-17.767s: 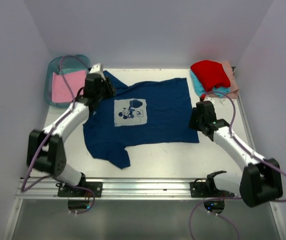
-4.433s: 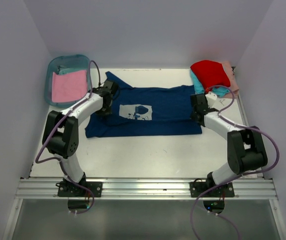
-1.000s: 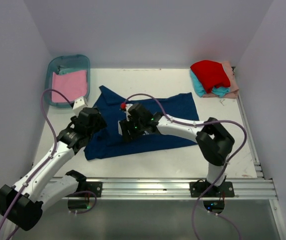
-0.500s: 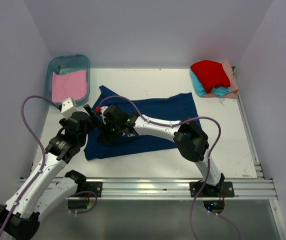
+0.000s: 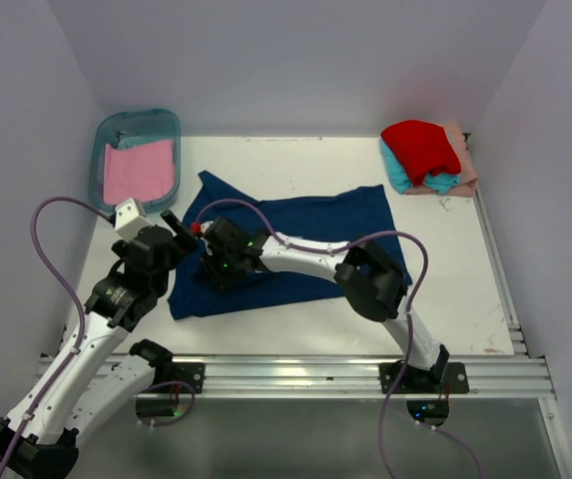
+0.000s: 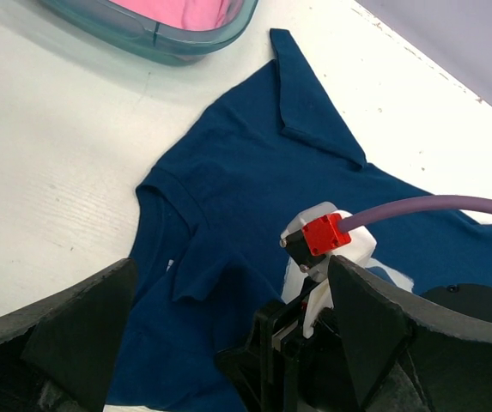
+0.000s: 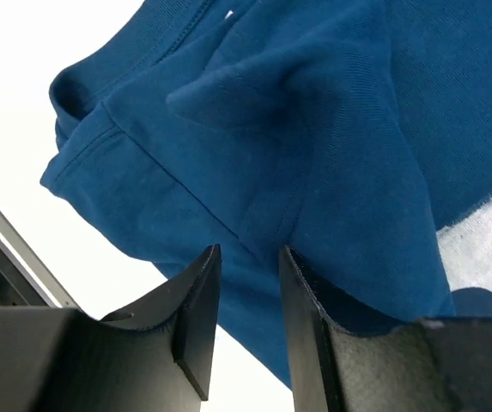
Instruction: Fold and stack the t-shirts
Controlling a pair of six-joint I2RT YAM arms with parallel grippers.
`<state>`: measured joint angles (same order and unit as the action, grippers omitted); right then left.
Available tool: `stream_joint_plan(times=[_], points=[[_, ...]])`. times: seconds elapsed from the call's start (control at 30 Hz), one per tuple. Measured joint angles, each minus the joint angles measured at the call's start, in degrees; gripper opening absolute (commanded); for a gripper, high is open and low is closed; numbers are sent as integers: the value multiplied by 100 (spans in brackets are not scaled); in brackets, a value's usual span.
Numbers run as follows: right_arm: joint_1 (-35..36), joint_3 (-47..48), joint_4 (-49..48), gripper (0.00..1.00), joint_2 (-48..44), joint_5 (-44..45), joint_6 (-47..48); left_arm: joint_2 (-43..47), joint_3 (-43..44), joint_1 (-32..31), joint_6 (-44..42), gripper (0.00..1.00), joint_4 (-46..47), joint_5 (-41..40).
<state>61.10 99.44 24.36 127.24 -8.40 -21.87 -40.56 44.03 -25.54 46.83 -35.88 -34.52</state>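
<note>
The navy blue t-shirt lies folded into a band across the middle of the table, its left end rumpled. My right gripper reaches over to that left end. In the right wrist view its jaws stand narrowly apart, just over a raised fold of the navy cloth, with a gap showing between them. My left gripper hovers beside it, wide open and empty, with the right gripper's wrist beyond its fingers. The pink t-shirt lies in the bin. Red, teal and peach t-shirts are piled at the back right.
The teal plastic bin stands at the back left, its rim visible in the left wrist view. The right arm stretches across the table over the shirt, its purple cable looping above. Walls close in the table on three sides.
The right gripper has moved left along the shirt to its left end and its jaws have narrowed. The left arm has drawn back towards the near left and opened wider.
</note>
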Motion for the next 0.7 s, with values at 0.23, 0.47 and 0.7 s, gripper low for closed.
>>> stream_joint_plan(times=[0.23,0.47,0.7], points=[[11,0,13,35,61,146,-15,9,0,0,20,99,-70,-33],[28,50,11,27,214,339,-15,20,0,2,59,100,-125,-46],[31,98,-22,1,275,490,-26,20,0,2,61,100,-162,-46]])
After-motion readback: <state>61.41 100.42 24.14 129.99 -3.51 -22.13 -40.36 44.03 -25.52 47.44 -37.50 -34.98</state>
